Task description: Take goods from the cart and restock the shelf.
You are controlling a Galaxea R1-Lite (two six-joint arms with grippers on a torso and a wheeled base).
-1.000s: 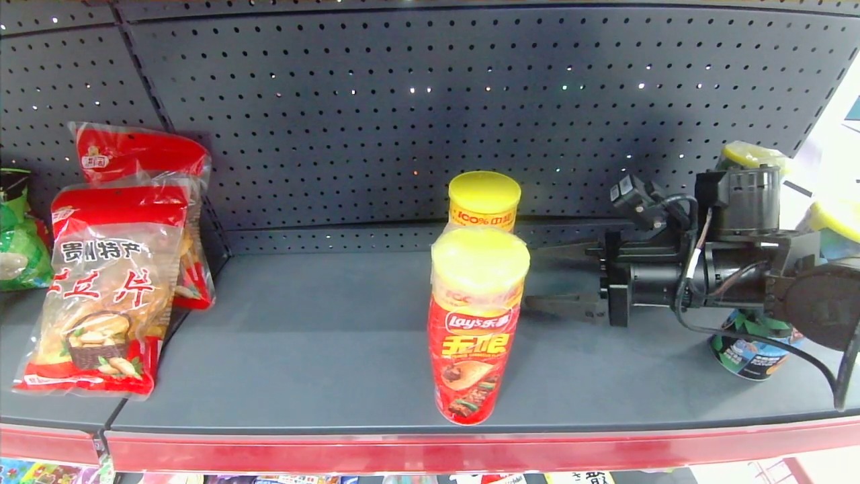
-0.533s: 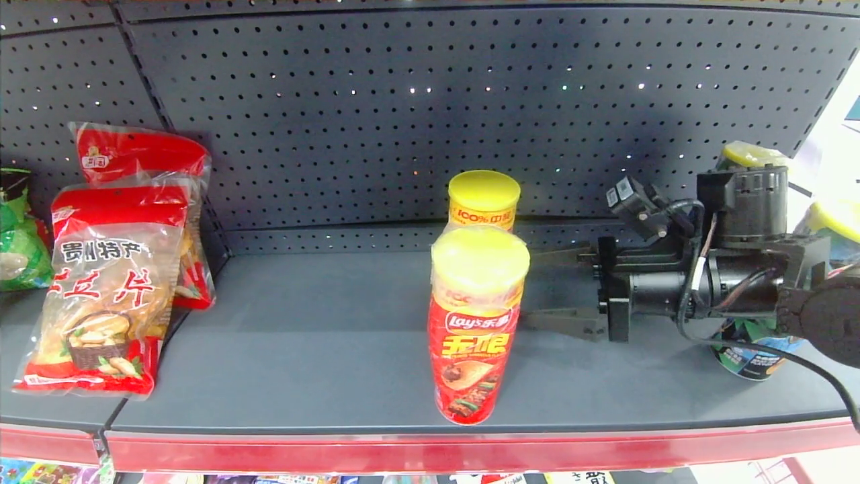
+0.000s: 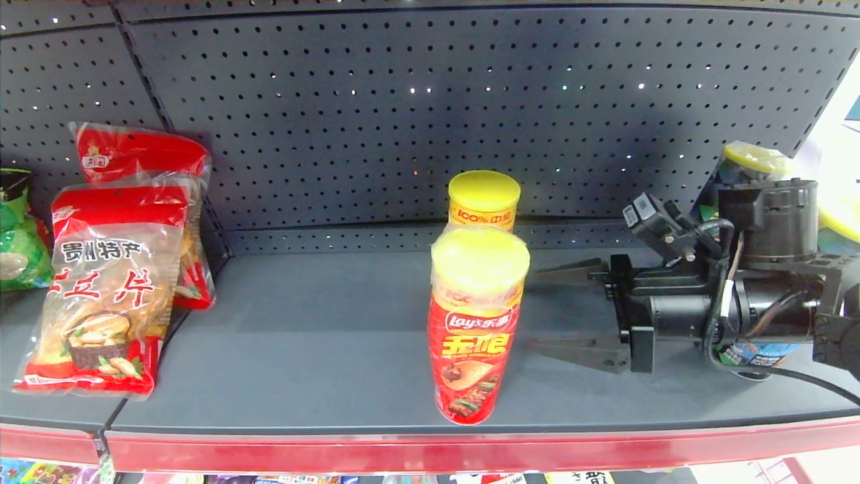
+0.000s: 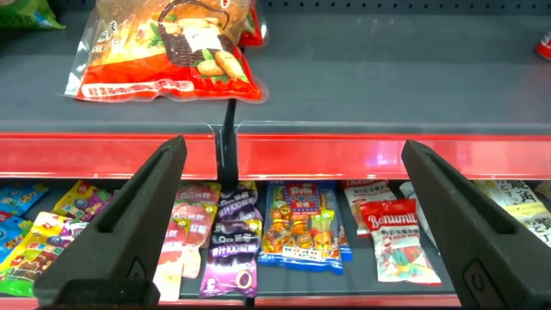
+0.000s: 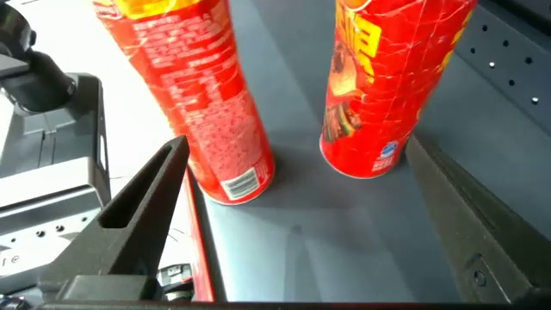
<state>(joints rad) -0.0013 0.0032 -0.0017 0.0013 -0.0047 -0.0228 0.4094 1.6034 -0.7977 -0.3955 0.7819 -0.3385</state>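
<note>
At shelf [image 3: 302,349] front edge, red chip can [image 3: 477,323] upright; right gripper [image 3: 537,309] just beside, jaws apart, empty; left gripper [image 4: 294,148] spread too.

Just beside the right gripper [image 3: 536,309], glossy chip cans [image 3: 474,356] carry yellow plastic lids [image 3: 480,259]; the shelf [image 3: 322,336] is matt grey metal.

Right arm stretched level, right pincer [image 3: 534,309] spread wide and empty, left pincer [image 4: 293,146] likewise spread
</note>
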